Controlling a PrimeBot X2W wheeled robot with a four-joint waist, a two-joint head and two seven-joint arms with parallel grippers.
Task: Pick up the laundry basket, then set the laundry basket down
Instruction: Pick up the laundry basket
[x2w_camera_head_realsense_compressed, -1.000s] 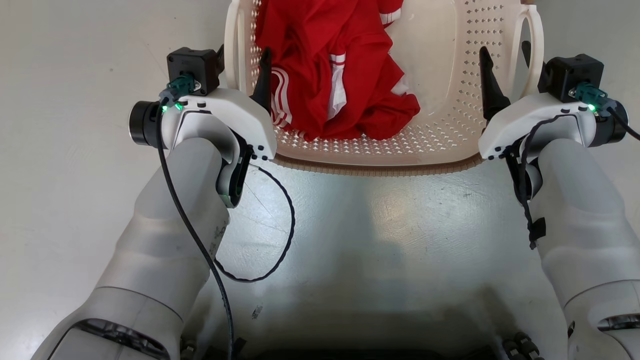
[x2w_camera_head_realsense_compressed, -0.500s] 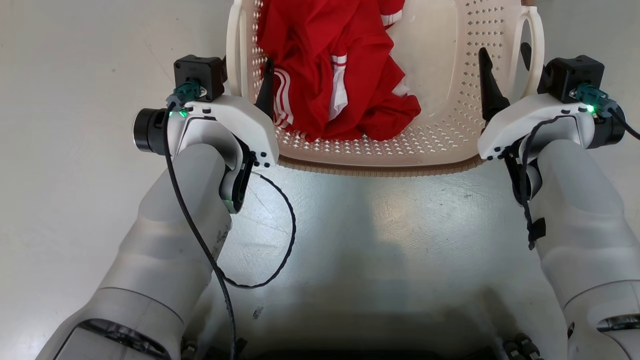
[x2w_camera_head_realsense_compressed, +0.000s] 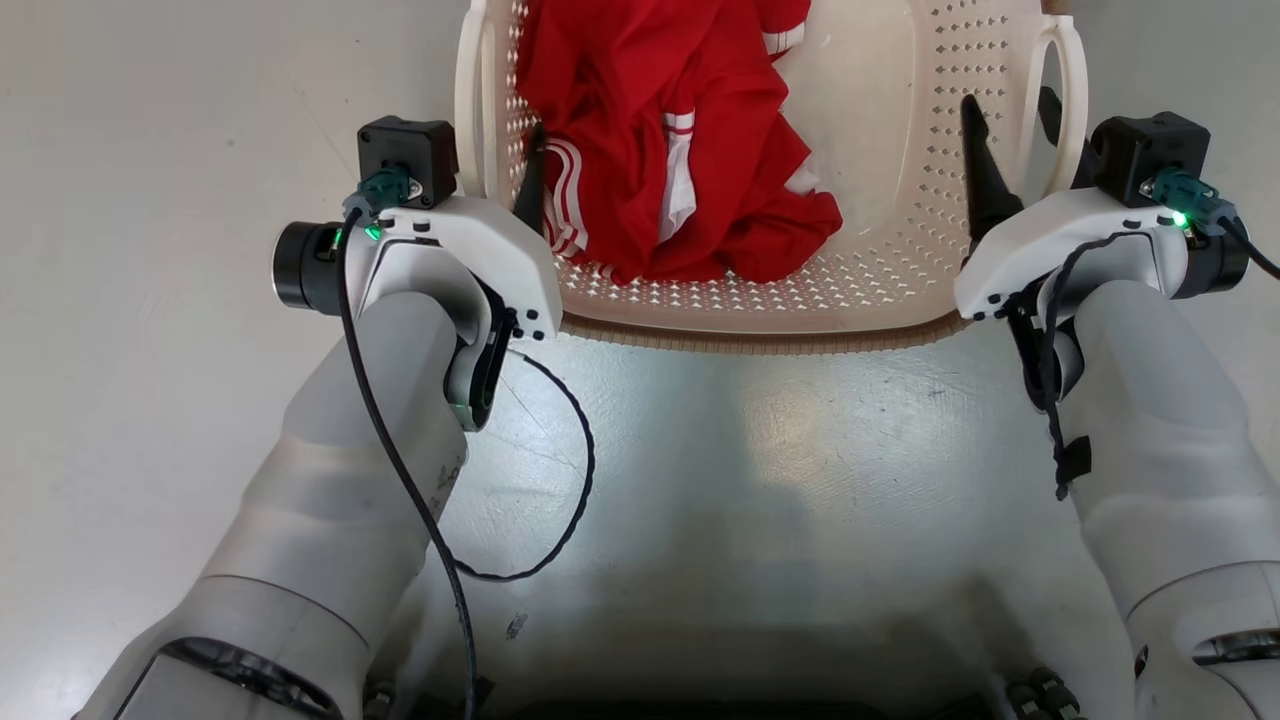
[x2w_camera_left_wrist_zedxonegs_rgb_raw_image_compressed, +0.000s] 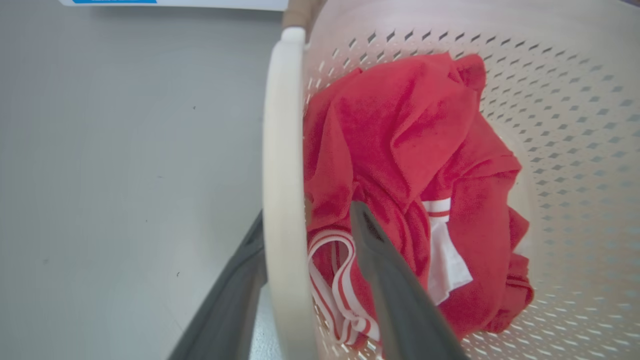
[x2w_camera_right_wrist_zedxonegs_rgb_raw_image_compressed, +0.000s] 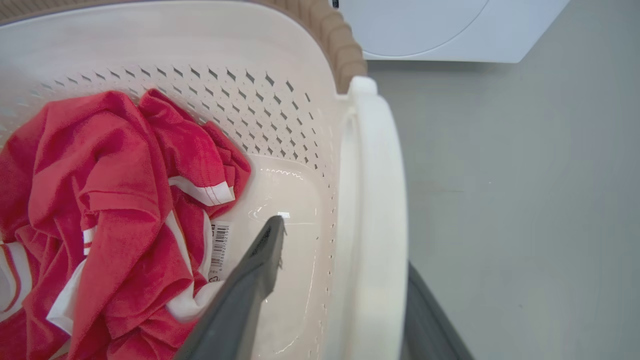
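Note:
The cream perforated laundry basket with a brown rim sits on the floor in front of me, holding a red garment with white stripes. My left gripper is open and straddles the basket's left handle, one finger inside the basket and one outside. In the left wrist view the outer finger lies against the handle and the inner finger stands apart over the garment. My right gripper is open around the right handle, with a clear gap only on the inner side of it.
A white washing machine stands just beyond the basket's far right corner. Bare grey floor lies to both sides. My own dark base is at the bottom of the head view.
My left gripper has shifted right and back toward me along the left handle. The right gripper and the basket have hardly moved.

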